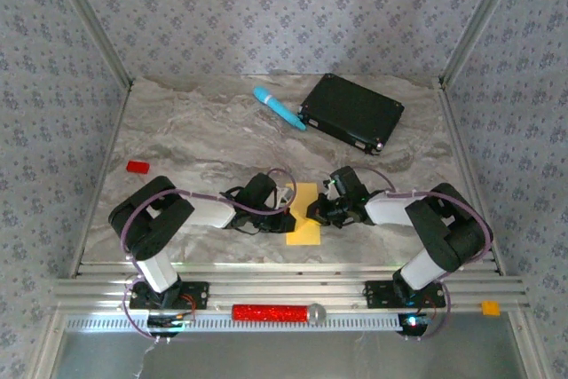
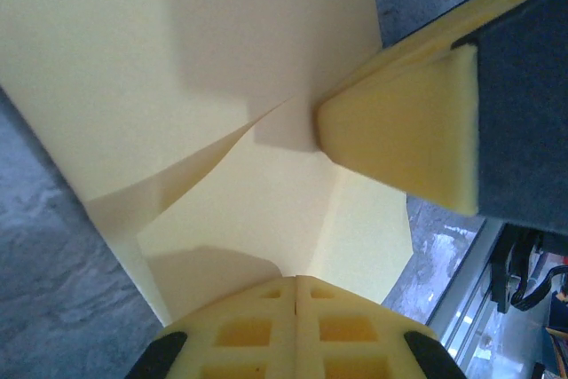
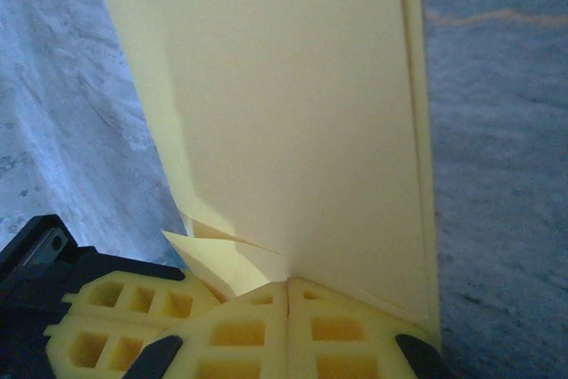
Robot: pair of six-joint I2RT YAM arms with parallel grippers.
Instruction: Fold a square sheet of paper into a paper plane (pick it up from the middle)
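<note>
My left gripper [image 2: 295, 295] and right gripper [image 3: 288, 295] both have their jaws together, tips resting on the square sheet of paper [image 1: 304, 231]. It lies partly folded on the table [image 1: 195, 139] between them. Uneven pressure could skew the crease or slide the sheet. My fingertips hide the fold beneath.

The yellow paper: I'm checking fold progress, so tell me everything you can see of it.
The sheet of paper is thin, plain yellow, matte, already creased: layered edges and a raised diagonal flap show in the wrist views. It lies on the marble-look table between the left gripper and right gripper, whose shut jaws touch its middle.
</note>
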